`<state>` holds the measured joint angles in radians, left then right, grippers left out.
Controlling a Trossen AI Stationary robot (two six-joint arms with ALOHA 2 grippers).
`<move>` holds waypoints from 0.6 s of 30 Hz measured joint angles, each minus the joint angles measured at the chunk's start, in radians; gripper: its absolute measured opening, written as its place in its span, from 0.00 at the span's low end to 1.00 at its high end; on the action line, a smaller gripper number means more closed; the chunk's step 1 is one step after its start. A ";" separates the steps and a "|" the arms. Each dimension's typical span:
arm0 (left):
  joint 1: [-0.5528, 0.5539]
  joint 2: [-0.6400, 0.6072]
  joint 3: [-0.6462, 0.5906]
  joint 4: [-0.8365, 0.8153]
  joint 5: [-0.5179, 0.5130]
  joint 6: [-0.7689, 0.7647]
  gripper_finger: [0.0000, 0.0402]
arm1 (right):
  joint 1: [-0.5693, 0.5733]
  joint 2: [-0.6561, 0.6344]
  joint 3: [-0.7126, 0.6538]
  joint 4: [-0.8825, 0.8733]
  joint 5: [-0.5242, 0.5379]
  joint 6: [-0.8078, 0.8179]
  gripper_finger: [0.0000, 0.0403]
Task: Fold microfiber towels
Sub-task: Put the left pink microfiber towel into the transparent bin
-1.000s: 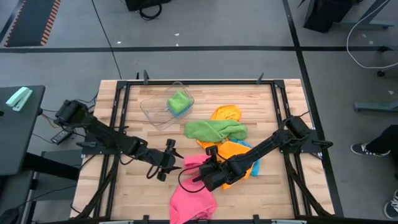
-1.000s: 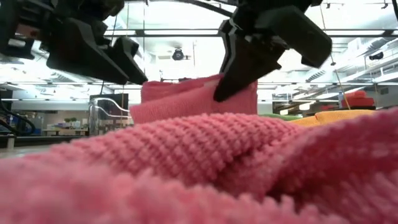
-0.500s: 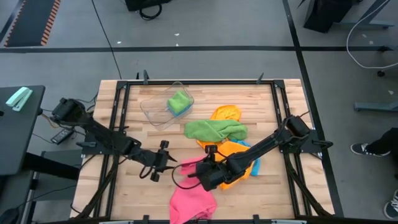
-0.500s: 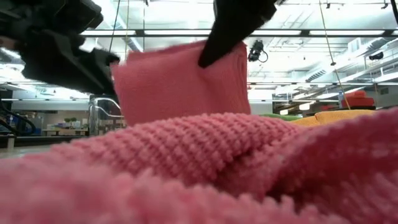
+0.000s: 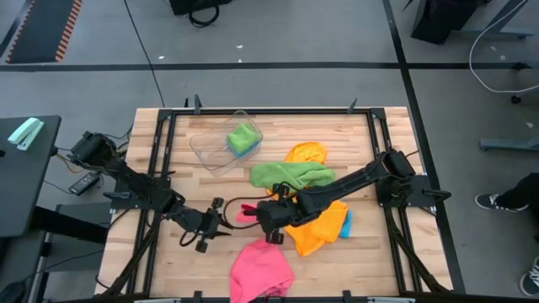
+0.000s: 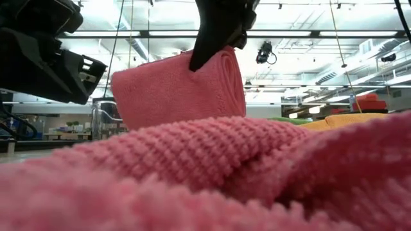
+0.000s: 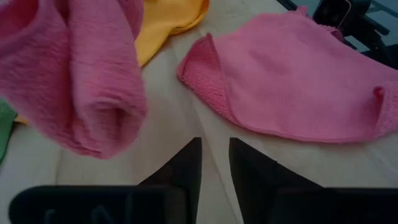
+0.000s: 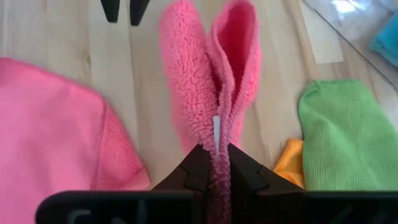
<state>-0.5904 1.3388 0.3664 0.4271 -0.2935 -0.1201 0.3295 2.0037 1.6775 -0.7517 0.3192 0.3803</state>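
Note:
A pink microfiber towel [image 5: 247, 212] hangs doubled over from my right gripper [image 5: 263, 217], which is shut on it near the table's middle. The low view shows it [image 6: 180, 83] lifted, behind a second pink towel [image 5: 261, 271] that lies flat near the front edge. Whether the hanging towel's lower end [image 7: 99, 140] touches the wood, I cannot tell. My left gripper [image 7: 215, 146] is just left of the hanging towel. Its fingers are a narrow gap apart, with only bare table between them. My right gripper pinches the pink towel's upper folded edge [image 8: 217, 146] between its two fingers, several layers together, beside a small white tag [image 8: 216, 132]. The fingers come slanting down from the table's right. The towel hangs below them in a loose U-shaped fold, slack.
A clear tub [image 5: 210, 147] at the far left holds a green cloth [image 5: 242, 136]. A green towel [image 5: 292, 175], orange towels [image 5: 306, 154] [image 5: 316, 227] and a blue one [image 5: 346, 223] lie right of centre under my right arm. Black rails [image 5: 160, 168] run along the table's sides.
My right gripper has risen and gone toward the far left, rolling, and has lifted its pink towel off the other pink towel, which stays flat. My left gripper has drawn back toward the near left, sinking a little, and its fingers have closed to a narrow gap.

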 joint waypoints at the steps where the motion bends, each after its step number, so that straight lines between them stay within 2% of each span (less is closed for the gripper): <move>1: -0.002 0.000 0.000 -0.001 0.000 0.000 0.21 | -0.005 0.000 0.000 0.007 -0.006 -0.016 0.10; 5: -0.003 0.000 0.000 -0.001 0.010 -0.011 0.19 | -0.049 0.000 0.000 0.040 -0.007 0.042 0.10; 11: -0.004 0.000 0.000 -0.002 0.117 -0.097 0.19 | -0.134 0.000 0.000 0.051 -0.042 0.122 0.10; 13: -0.004 0.000 0.000 -0.002 0.119 -0.119 0.19 | -0.159 0.000 0.000 0.063 -0.041 0.141 0.10; 18: -0.009 -0.045 0.000 0.004 0.104 -0.054 0.14 | -0.229 0.000 0.000 0.168 -0.057 0.136 0.10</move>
<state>-0.5996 1.2936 0.3664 0.4314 -0.1891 -0.1736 0.1007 2.0037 1.6774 -0.5842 0.2619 0.5159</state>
